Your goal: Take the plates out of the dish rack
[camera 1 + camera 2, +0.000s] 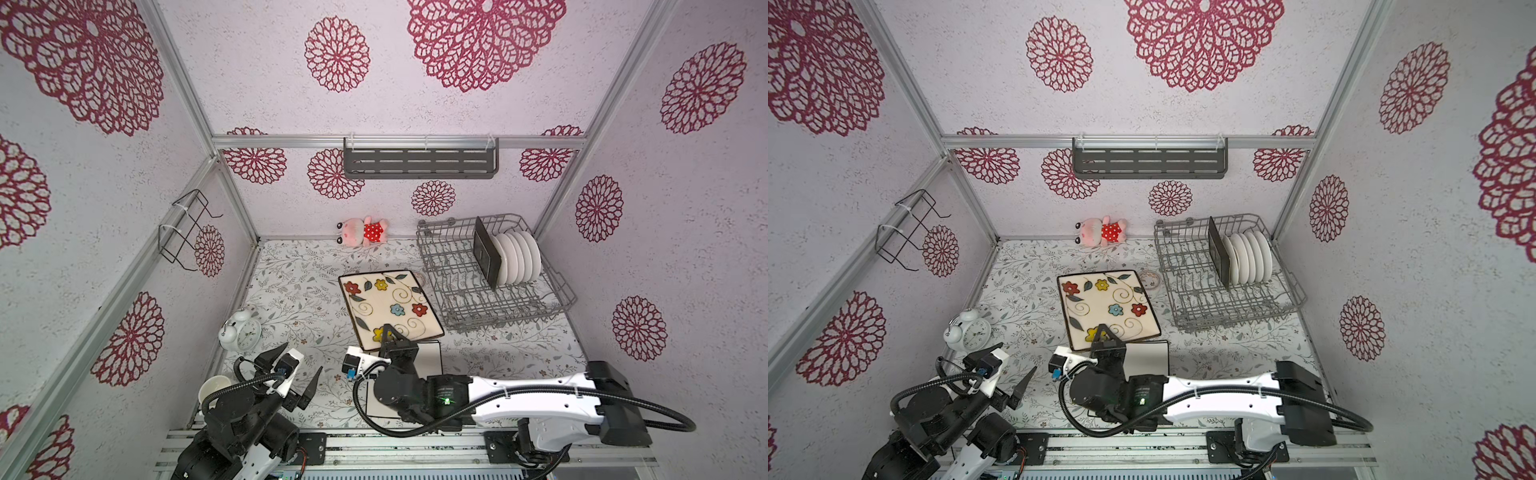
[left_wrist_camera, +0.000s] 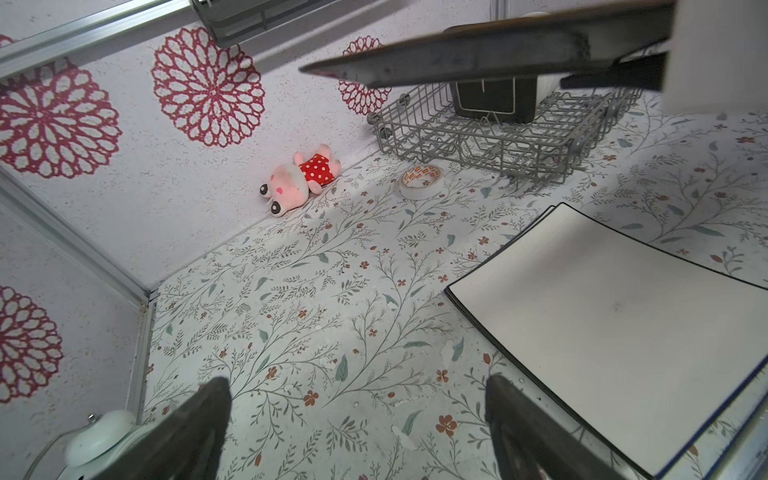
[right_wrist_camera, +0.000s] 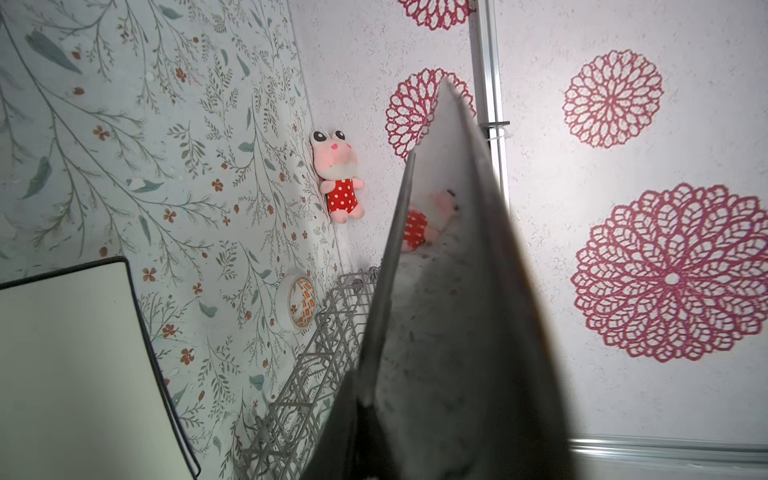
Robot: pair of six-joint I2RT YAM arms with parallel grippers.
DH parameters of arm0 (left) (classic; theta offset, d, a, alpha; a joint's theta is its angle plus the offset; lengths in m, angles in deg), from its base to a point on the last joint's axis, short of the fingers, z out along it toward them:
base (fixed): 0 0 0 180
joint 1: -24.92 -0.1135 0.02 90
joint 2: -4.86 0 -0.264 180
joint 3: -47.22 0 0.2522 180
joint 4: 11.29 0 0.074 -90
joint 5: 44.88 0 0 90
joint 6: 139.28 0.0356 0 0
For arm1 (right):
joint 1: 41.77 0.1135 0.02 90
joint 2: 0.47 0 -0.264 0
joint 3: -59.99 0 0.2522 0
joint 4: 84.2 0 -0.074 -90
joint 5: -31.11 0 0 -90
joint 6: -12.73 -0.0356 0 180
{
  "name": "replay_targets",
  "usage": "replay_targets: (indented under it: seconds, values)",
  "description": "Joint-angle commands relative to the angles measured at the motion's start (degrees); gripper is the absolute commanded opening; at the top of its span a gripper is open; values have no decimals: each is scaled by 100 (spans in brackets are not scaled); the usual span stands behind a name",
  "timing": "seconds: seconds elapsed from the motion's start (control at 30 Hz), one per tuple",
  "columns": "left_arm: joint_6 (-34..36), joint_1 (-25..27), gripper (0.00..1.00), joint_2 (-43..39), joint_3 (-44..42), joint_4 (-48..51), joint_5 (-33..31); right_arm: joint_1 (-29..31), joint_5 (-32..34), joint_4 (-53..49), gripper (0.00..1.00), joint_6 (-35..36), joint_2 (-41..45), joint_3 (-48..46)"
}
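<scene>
Floral tabletop (image 1: pixel 291 291); right hand (image 1: pixel 387 330) clamps flowered plate (image 1: pixel 390 301) near dish rack (image 1: pixel 511 318).

The left arm (image 1: pixel 232 419) is mostly black, with bulky rounded joint housings and white shells on its links. The right arm (image 1: pixel 532 395) has a long white link with black joint blocks at each end. A small green light (image 1: pixel 446 401) glows on its black wrist housing. A black ribbed cable (image 1: pixel 665 424) runs out at 4 o'clock in a top view, bound to the white link by white cable ties (image 1: pixel 505 390). Each wrist bears a white camera mount (image 1: pixel 365 361) with a blue connector (image 1: pixel 351 374). The left gripper (image 1: pixel 303 357) and right gripper (image 1: pixel 388 332) have black, tapering, pointed fingers (image 1: pixel 312 386). Black screw-fastened base plates (image 1: pixel 313 446) sit at 6 o'clock.
</scene>
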Motion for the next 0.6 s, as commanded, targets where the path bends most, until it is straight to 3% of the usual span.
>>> replay_targets:
  seconds: [0.0, 0.1, 0.13, 0.23, 0.27, 0.43, 0.57]
  values:
    - [113, 292, 97, -66, 55, 306, -348, 317, 1901, 1030, 0, 411, -80, 646]
    - [42, 529, 97, -71, 59, 277, -527, 616, 2453, 2176, 0, 1421, -521, 590]
    - [-9, 606, 97, -71, 62, 269, -604, 701, 2587, 3267, 0, 2263, -718, 451]
    - [-77, 744, 97, -73, 96, 284, -743, 971, 2965, 8454, 0, 6181, -1635, 429]
    - [-79, 766, 97, -72, 93, 277, -763, 1039, 3112, 9589, 0, 7043, -1963, 608]
    - [-74, 697, 97, -66, 106, 308, -789, 1105, 3192, 9605, 0, 6917, -2827, 1011]
    - [94, 211, 97, -69, 91, 328, -486, 978, 3184, 9615, 0, 6999, -2872, 1298]
